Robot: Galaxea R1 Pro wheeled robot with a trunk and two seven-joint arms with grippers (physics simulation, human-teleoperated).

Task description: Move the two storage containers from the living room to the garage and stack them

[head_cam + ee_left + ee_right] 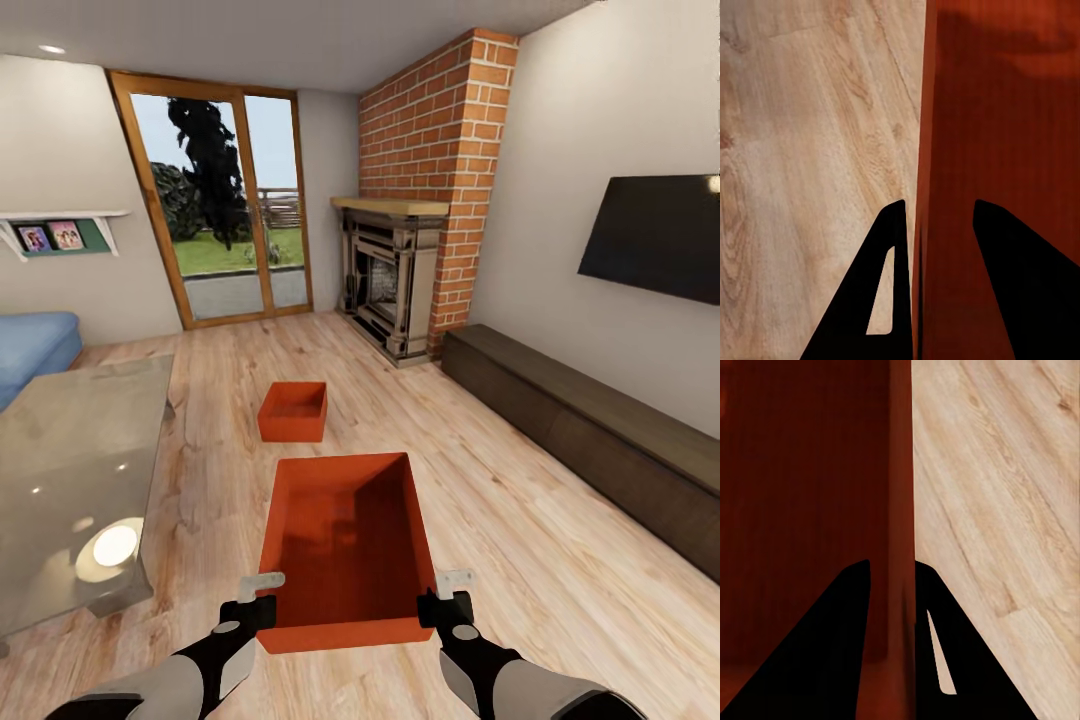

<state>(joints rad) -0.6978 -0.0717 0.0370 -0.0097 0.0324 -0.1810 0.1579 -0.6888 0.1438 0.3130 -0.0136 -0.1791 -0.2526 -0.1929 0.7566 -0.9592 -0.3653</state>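
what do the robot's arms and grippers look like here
Both arms have light grey shells ending in black wrist housings with round grey caps. The left gripper and right gripper carry pale metallic fingers in the head view; in the wrist views they appear as black tapered silhouettes, one with a slot.

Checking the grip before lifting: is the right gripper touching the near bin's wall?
Touching. The right wrist view shows the right gripper clamping the near bin's wall.

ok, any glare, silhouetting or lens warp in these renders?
Head view: ceiling-light glare on the glass table; wide-angle lean in the glass doors and TV. Left wrist view: left pincer fingers are flat black, straddling the near container wall. Right wrist view: right pincer likewise.
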